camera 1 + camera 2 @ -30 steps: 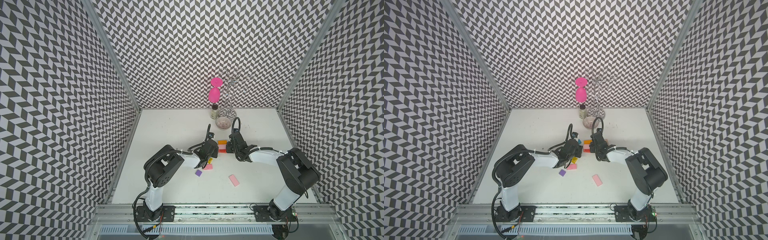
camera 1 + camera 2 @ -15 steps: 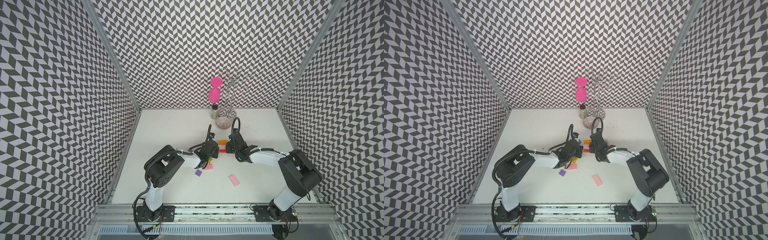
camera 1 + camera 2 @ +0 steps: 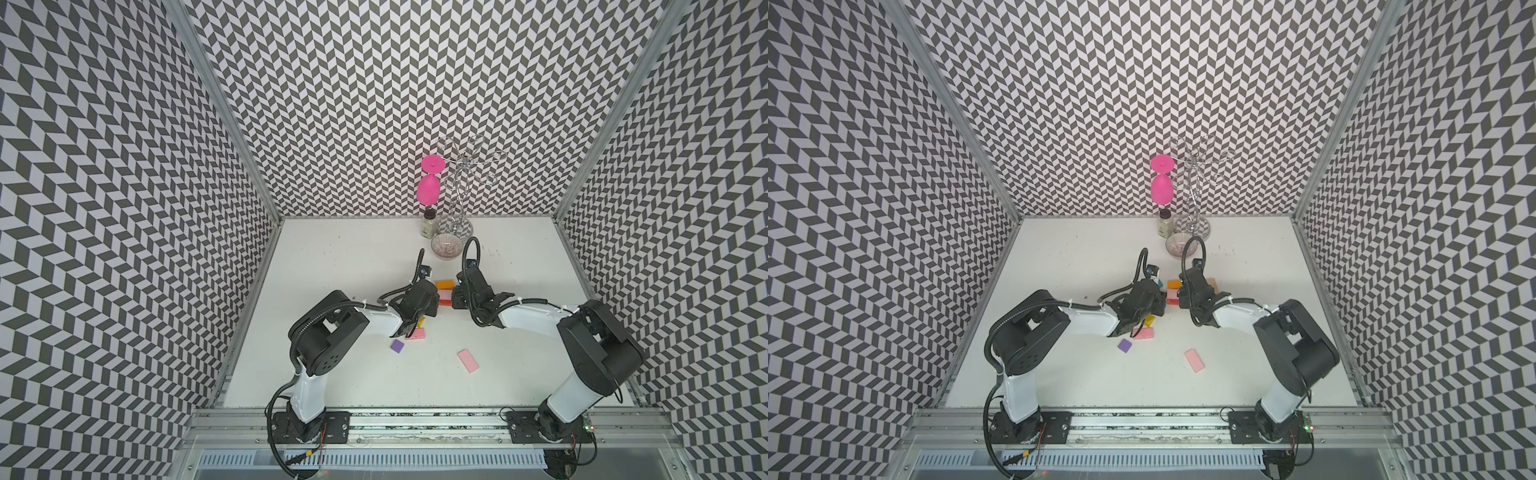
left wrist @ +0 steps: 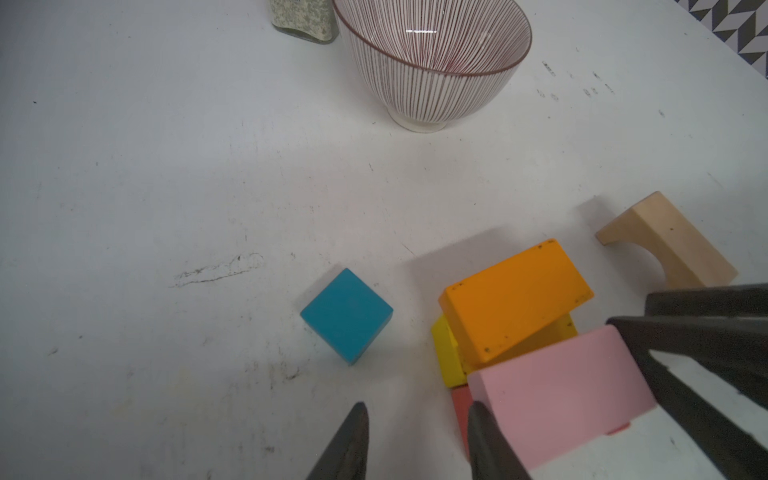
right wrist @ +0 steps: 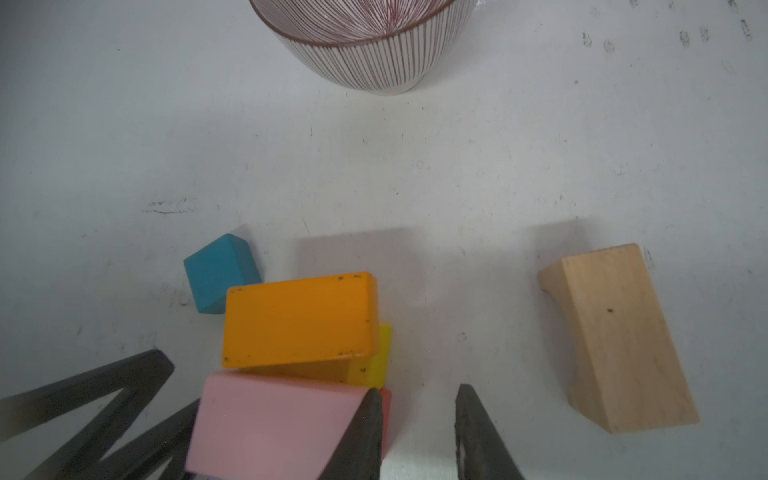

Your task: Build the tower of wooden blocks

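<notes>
The wood block tower stands mid-table: an orange block [image 3: 444, 284] lies tilted on a yellow one [image 4: 446, 353], and a pink slab [image 4: 561, 390] rests on a red block [image 4: 461, 409]. My left gripper [image 4: 416, 409] is open and empty, with one finger against the pink slab's end. My right gripper [image 5: 419, 390] is open on the opposite side, one finger touching the pink slab [image 5: 270, 424] and red block [image 5: 386, 411]. A teal cube [image 4: 347, 316] and a plain wood arch [image 5: 615, 336] lie beside the stack.
Nearer the front lie a yellow block [image 3: 421, 322], a pink slab [image 3: 414, 333], a purple block [image 3: 397, 345] and another pink slab [image 3: 468, 360]. Behind the stack stand a striped bowl [image 3: 446, 246], a small bottle [image 3: 429, 223] and a wire rack [image 3: 459, 195] holding a pink goblet [image 3: 429, 189].
</notes>
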Controlling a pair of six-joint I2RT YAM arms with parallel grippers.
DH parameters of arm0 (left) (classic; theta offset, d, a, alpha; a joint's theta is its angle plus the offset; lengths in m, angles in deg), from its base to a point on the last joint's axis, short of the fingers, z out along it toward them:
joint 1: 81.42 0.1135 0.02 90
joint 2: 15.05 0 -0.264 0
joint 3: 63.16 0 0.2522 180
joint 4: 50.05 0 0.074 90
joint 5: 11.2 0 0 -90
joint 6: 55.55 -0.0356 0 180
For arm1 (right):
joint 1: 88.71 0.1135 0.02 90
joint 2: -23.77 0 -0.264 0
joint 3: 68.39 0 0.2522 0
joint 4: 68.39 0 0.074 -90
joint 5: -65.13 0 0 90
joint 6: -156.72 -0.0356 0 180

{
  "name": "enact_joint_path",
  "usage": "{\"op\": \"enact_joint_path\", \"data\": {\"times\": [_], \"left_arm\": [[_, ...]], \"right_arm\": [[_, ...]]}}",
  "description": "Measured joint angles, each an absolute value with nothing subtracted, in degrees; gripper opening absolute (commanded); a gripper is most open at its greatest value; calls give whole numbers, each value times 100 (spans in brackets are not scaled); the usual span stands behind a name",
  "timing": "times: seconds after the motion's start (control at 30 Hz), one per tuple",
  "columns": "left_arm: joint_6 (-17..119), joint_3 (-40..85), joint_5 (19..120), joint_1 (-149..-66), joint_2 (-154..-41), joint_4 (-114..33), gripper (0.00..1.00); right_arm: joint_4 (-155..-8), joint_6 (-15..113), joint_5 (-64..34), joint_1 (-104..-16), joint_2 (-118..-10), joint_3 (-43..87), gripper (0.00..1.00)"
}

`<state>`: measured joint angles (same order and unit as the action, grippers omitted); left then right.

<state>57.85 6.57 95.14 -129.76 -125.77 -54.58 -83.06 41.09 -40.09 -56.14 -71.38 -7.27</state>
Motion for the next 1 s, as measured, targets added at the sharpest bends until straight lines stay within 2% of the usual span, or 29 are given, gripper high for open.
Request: {"op": "enact_joint_path", "data": {"times": [0.4,0.6,0.8,1.0], "left_arm": [[5763,657,9597,-13022,-12577,-5458,41],[5765,655,9731,-13022,-12561,-5455,42],[5765,429,9807,-13022,-12282,-5477,42],[5767,-331,9731,-13074,-11775,-5818,42]], "right_arm": [[-8343,4067,-4075,-5607,-7053,-771,31],[-8385,4028,-4232,-5598,-7014,-775,35],[-8422,3938,-4390,-5592,-6563,-946,35],[-8227,3812,-4353,-5572,-5954,-1619,35]]}}
